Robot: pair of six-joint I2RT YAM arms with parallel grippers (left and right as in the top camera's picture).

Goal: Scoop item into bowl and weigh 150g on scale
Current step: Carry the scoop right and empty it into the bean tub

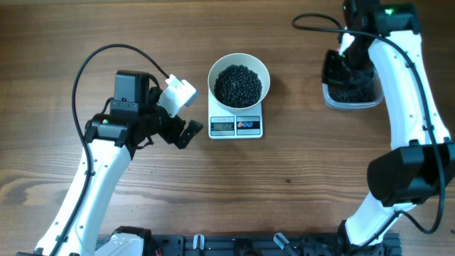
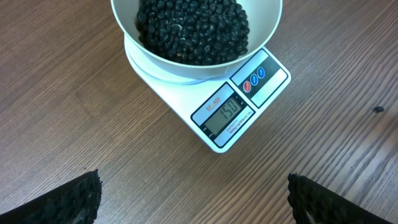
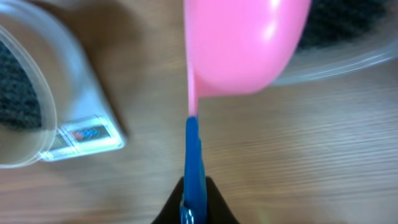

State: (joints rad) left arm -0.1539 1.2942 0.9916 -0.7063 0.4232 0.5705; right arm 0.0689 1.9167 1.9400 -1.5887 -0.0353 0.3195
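The left gripper (image 1: pixel 183 112) hangs just left of the scale (image 1: pixel 236 126), jaws spread wide and empty, while the right gripper (image 3: pixel 194 208), well to its right, pinches a scoop (image 3: pixel 242 43) by its handle.

Brown wood-grain tabletop (image 1: pixel 298 199) fills whole bkgd; light even, soft, faint shadows.

White arms (image 1: pixel 96 178) with black joints and black cables (image 1: pixel 106 48); the left gripper (image 2: pixel 194 208) has knobbly black pads (image 2: pixel 74 199).
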